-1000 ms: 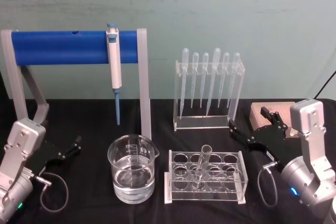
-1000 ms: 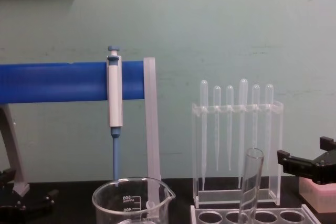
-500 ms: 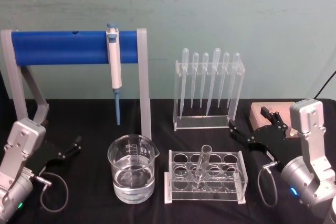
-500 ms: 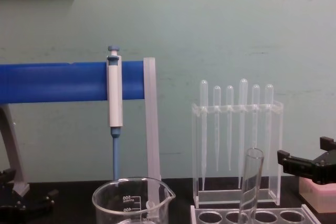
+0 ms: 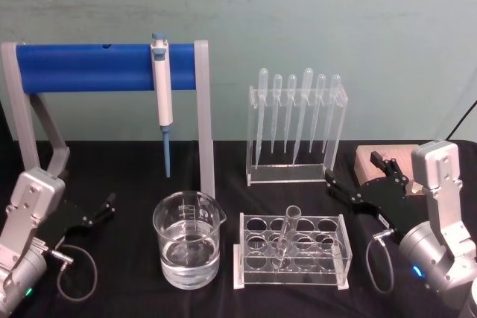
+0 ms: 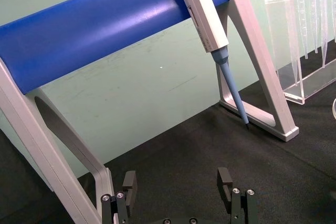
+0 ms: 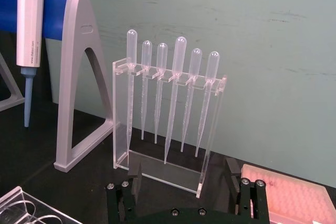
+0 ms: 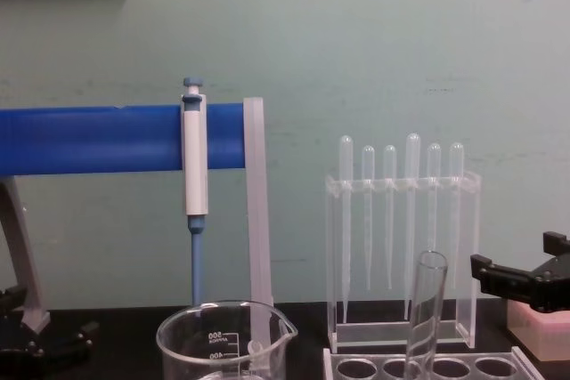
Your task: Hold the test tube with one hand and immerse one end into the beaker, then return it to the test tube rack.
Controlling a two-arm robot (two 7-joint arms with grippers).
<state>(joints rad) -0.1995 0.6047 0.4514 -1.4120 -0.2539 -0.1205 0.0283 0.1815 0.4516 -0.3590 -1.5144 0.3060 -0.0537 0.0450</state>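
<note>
test tube [image 5: 286, 237] stands tilted in a clear tube rack [image 5: 294, 251] near the front edge of the worktop [image 5: 134, 161], right of centre. beaker [image 5: 188, 239] sits just beside the rack on its left, part-filled with clear liquid. right gripper [image 5: 365, 179] hovers near the worktop's right edge, beside the rack, jaws spread wide, holding nothing. left gripper [image 5: 99, 209] parked low near the left edge, jaws also apart, empty.

risks, as judged: tube leans in its hole, so a grasp taken off-axis could knock it against the rack or slip on the smooth glass. lifting it askew may drag the rack. beaker is close, so a swing could clip its rim.

room: open black worktop between rack and pipette stand [image 5: 297, 128] behind; pipettor [image 5: 162, 91] on its blue frame [image 5: 93, 67] stands behind the beaker; pink block [image 5: 381, 163] behind the right gripper.
</note>
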